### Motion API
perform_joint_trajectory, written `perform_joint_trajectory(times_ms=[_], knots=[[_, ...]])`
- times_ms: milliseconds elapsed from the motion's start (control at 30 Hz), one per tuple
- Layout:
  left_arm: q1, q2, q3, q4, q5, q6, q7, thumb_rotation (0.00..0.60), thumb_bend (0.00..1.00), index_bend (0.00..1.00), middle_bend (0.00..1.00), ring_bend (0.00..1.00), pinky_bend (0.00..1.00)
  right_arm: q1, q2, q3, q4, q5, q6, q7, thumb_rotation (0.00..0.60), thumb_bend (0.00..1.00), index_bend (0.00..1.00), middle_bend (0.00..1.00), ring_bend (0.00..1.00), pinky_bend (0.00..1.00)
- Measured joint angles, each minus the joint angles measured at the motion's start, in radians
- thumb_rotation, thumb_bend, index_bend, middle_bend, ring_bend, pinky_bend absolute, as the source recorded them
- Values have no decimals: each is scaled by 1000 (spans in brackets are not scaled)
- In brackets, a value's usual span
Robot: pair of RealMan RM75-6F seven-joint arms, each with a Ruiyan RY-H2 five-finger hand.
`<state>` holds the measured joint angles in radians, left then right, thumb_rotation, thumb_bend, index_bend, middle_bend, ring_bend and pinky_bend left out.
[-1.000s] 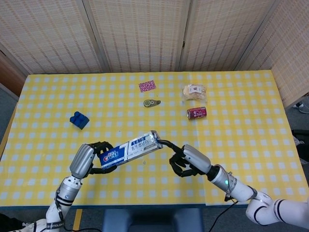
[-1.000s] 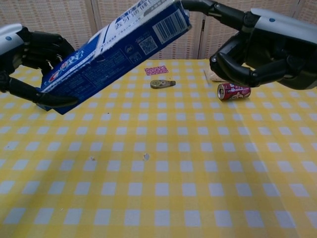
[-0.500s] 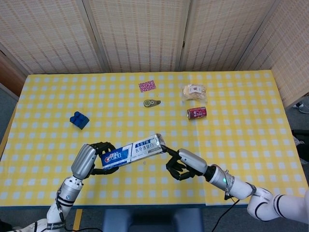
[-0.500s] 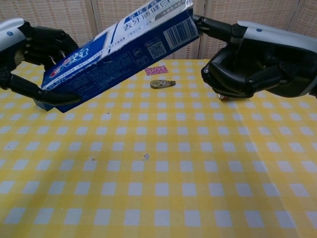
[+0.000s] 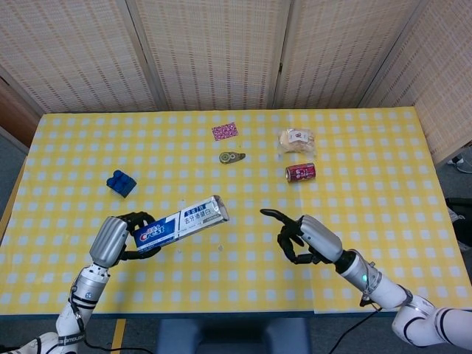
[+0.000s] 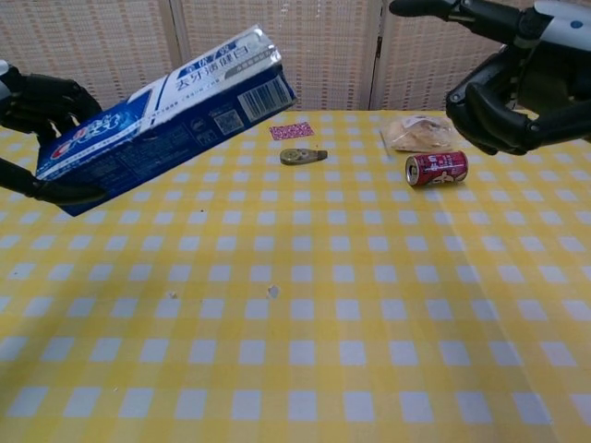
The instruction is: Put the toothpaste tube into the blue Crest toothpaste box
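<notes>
My left hand (image 5: pixel 118 237) grips the blue Crest toothpaste box (image 5: pixel 181 221) by its left end and holds it above the table, with the right end tilted up. In the chest view the box (image 6: pixel 166 115) slants upward from the left hand (image 6: pixel 37 101), its far end flap appearing closed. My right hand (image 5: pixel 302 237) hovers to the right, apart from the box, with one finger pointing out and the others curled in on nothing. From the chest, the right hand (image 6: pixel 517 83) sits at the upper right. No toothpaste tube shows outside the box.
A red can (image 5: pixel 300 172) lies on its side beside a bagged bun (image 5: pixel 296 139). A small grey object (image 5: pixel 232 157) and a pink card (image 5: pixel 225 131) lie mid-table. A blue block (image 5: pixel 121 182) sits at the left on the yellow checked cloth (image 5: pixel 369 214).
The right hand has drawn back from the box's end and moved right. The left hand has carried the box leftward and lower, still gripping it.
</notes>
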<state>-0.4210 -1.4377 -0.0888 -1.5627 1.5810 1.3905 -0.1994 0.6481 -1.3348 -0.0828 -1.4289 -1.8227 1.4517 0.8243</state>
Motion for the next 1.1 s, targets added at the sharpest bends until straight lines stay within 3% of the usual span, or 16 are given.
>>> perform_joint_trajectory(times_ms=[100,233,400,533,733,800,867,967,1100], knots=[[8,0,12,32,-1,-2,-7,600,205,628,745,592,674,-34,21,-4,2,31,-17,-166,600,549,0,240,312,433],[15,-18,39,94,8,-11,-13,600,205,626,745,592,674,-116,31,6,26,75,24,-357,600,540,0,213,254,347],[19,-68,72,205,20,-33,-30,600,204,625,745,592,674,-226,52,11,51,151,82,-531,600,538,0,80,169,239],[17,-115,104,295,32,-67,-62,600,204,626,745,592,674,-291,61,8,60,185,82,-595,600,538,0,52,151,230],[9,-177,131,393,48,-103,-122,600,201,615,745,581,665,-323,60,9,83,190,87,-550,600,538,0,29,148,226],[5,-190,139,417,56,-109,-148,600,194,553,710,514,589,-330,54,12,103,191,87,-540,600,537,0,14,146,226],[-5,-197,154,440,73,-122,-182,600,186,377,509,317,344,-333,49,14,119,191,80,-537,600,538,0,5,139,221],[-28,-197,174,456,107,-138,-233,600,181,208,274,106,102,-338,51,22,119,191,67,-531,600,538,0,2,132,211],[-42,-186,177,461,123,-121,-272,600,167,96,151,13,1,-346,63,27,106,184,64,-523,600,538,0,2,124,208]])
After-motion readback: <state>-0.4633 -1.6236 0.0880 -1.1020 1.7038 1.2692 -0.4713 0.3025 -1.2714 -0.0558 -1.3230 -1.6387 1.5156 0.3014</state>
